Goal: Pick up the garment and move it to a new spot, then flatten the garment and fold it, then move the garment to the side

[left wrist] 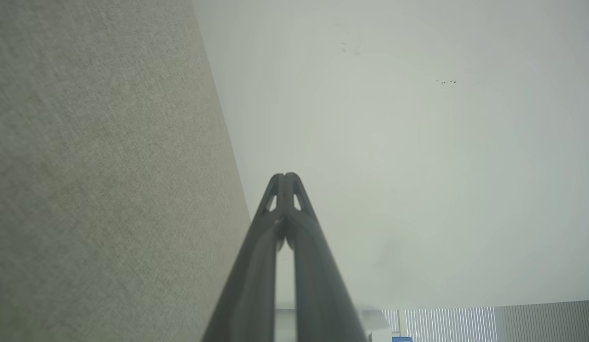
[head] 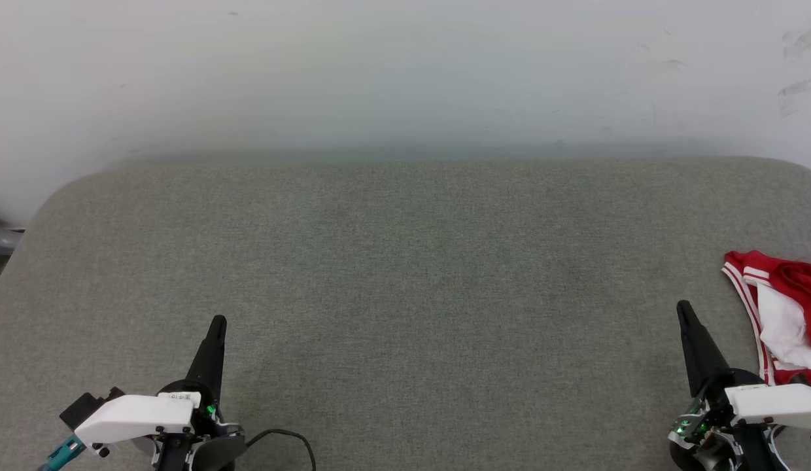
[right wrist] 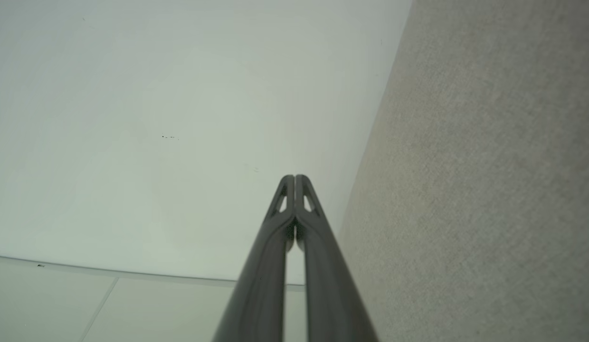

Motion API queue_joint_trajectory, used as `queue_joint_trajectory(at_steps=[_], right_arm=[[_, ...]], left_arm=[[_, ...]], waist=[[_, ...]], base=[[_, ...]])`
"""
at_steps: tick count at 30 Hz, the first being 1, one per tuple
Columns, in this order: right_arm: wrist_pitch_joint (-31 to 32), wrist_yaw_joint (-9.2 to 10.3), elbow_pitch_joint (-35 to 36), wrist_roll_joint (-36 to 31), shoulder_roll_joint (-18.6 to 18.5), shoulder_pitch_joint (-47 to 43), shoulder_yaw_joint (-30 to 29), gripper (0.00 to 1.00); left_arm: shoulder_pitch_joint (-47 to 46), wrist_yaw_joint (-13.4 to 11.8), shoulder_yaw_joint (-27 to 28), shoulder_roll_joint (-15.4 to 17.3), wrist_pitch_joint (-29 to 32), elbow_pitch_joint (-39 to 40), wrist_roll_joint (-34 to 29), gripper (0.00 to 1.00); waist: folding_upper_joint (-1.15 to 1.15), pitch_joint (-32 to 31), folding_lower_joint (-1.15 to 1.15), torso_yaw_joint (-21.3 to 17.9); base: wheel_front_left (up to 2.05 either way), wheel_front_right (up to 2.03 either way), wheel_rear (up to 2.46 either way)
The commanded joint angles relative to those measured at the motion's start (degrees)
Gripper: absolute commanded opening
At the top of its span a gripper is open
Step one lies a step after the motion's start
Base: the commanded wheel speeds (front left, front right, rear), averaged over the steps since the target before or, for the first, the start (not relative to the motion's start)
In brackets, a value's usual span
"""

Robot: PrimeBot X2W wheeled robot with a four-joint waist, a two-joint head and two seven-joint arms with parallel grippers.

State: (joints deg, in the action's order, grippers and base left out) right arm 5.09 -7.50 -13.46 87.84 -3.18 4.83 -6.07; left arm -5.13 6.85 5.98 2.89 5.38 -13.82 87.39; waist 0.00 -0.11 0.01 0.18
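Observation:
The garment (head: 788, 307), red with a white sleeve and striped trim, lies bunched at the right edge of the grey padded table (head: 405, 275), partly cut off by the frame. My right gripper (head: 684, 307) is shut with nothing in it, just left of the garment and apart from it. My left gripper (head: 218, 322) is shut and empty near the front left of the table. In the left wrist view the left gripper's (left wrist: 285, 176) tips meet. In the right wrist view the right gripper's (right wrist: 294, 178) tips meet too.
A pale wall (head: 405, 72) rises behind the table. A black cable (head: 288, 437) loops by the left wrist. At the table's far left edge a grey object (head: 0, 237) pokes in. Window blinds (left wrist: 446, 323) show in the left wrist view.

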Motion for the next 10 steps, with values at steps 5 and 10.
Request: queue_joint_trajectory(at_steps=[5, 10], right_arm=[[0.8, 0.02, -0.4, 2.8, 0.1, 1.6, -0.2, 0.0], [1.2, 0.02, -0.6, 4.3, 0.1, 1.6, -0.2, 0.0]], left_arm=[[-1.3, 0.6, 0.5, 0.0, 0.8, -0.2, 2.8, 0.0], [-1.3, 0.7, 0.7, 0.0, 1.1, -0.3, 4.5, 0.0]], waist=[[0.0, 0.1, -0.01, -0.1], [0.0, 0.2, -0.01, -0.2]], base=[[0.0, 0.0, 0.0], [0.0, 0.0, 0.0]])
